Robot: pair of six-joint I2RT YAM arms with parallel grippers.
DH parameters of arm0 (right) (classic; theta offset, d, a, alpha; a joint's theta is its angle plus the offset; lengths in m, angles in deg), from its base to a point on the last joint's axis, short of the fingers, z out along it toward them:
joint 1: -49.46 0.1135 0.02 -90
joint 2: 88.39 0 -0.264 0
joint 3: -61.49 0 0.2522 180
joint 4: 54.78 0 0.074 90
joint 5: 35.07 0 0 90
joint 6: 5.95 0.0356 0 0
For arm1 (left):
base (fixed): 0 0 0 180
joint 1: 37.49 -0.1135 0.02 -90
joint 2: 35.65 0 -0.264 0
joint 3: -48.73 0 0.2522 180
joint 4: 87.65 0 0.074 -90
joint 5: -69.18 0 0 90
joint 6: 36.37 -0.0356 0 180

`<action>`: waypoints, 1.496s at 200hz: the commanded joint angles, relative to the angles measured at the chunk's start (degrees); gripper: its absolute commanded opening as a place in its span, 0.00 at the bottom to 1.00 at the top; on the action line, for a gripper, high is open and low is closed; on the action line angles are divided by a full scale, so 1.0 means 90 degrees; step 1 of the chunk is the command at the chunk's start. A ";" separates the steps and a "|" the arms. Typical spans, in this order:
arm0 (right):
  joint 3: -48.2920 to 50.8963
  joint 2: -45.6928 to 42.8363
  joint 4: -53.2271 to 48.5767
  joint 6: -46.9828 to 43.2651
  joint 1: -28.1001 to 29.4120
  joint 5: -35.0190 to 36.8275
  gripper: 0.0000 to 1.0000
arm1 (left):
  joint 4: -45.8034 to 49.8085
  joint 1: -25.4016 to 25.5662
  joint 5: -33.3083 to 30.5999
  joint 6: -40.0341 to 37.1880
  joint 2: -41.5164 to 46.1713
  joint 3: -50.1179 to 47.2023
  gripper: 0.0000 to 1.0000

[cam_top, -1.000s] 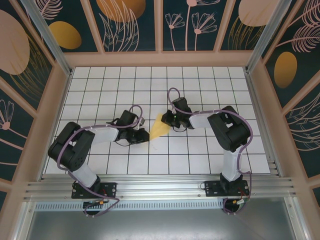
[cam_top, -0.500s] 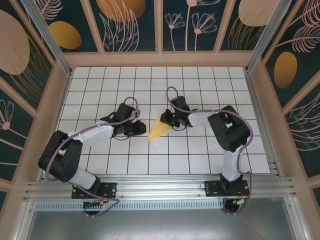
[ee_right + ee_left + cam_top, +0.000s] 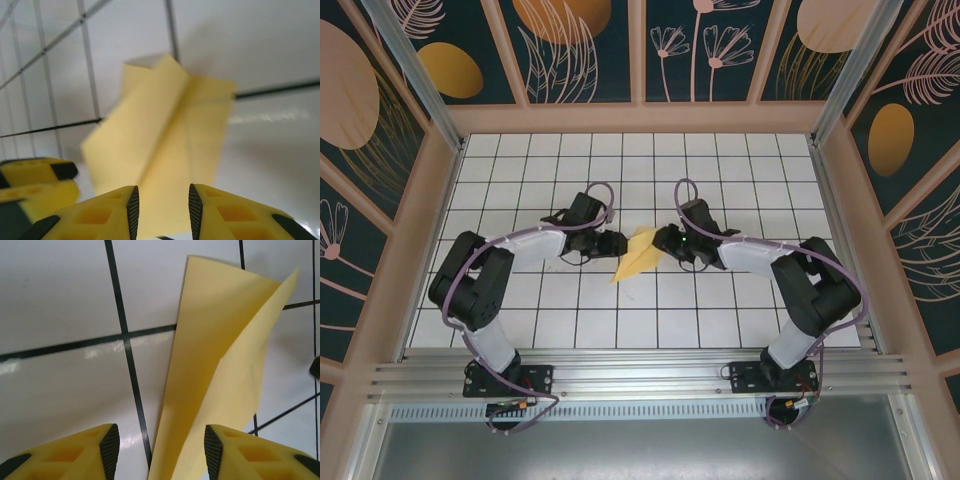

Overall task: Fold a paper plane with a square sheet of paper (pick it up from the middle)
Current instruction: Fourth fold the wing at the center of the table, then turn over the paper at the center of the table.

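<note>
The plane [image 3: 636,262] lies near the middle of the table [image 3: 720,330], about halfway between the left and right edges. Its narrow tip points to the near edge and slightly left, and its wide end points to the far edge. One wing stands up a little along the centre crease. The left gripper [image 3: 618,243] is just beside its left side and the right gripper [image 3: 661,240] is at its far right corner. The jaws of both are apart and grasp nothing.

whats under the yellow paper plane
The paper plane lies on the white gridded table; black grid lines run under its edges. The patch directly beneath is covered and cannot be seen.
</note>
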 commanded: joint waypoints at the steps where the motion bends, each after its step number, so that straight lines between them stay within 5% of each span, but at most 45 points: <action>1: 0.0369 -0.0187 0.0474 0.0475 0.0058 -0.0055 0.38 | 0.0211 0.0064 0.0019 -0.0252 -0.0280 0.0251 0.50; 130: 0.0570 0.0236 0.0949 0.1059 0.0196 -0.0407 0.40 | 0.0366 0.0306 -0.0041 -0.0118 -0.0776 0.0379 0.38; 299: 0.0724 0.0581 0.1813 0.1675 0.0225 -0.0667 0.40 | 0.0163 0.0430 0.0510 0.0077 -0.0737 0.0125 0.38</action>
